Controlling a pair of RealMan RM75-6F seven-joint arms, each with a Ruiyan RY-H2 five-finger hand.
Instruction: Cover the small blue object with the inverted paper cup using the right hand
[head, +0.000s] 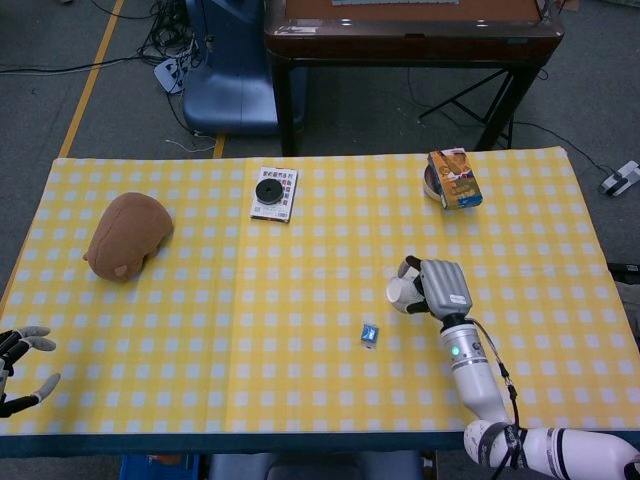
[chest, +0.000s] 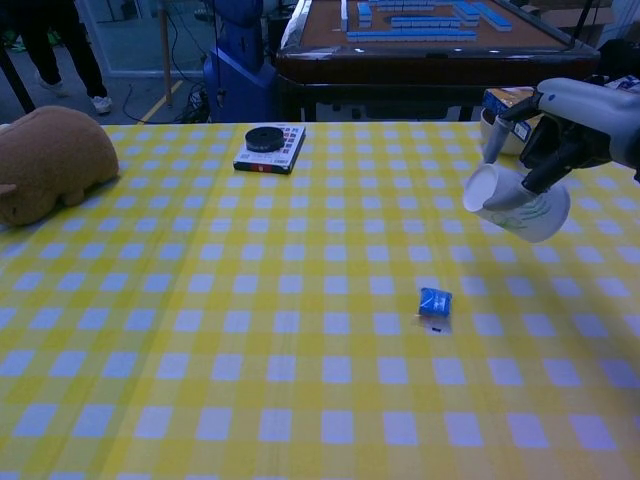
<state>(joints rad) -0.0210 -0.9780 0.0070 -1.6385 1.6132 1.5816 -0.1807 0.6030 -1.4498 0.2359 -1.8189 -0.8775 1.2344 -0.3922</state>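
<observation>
The small blue object lies on the yellow checked cloth near the middle front. My right hand holds the white paper cup in the air, tilted on its side with its mouth facing down to the right. The cup hangs above the cloth, up and to the right of the blue object and apart from it. My left hand shows at the table's front left corner with its fingers spread and nothing in it; the chest view does not show it.
A brown plush toy lies at the left. A small book with a black disc sits at the back centre. A bowl with a box on it stands at the back right.
</observation>
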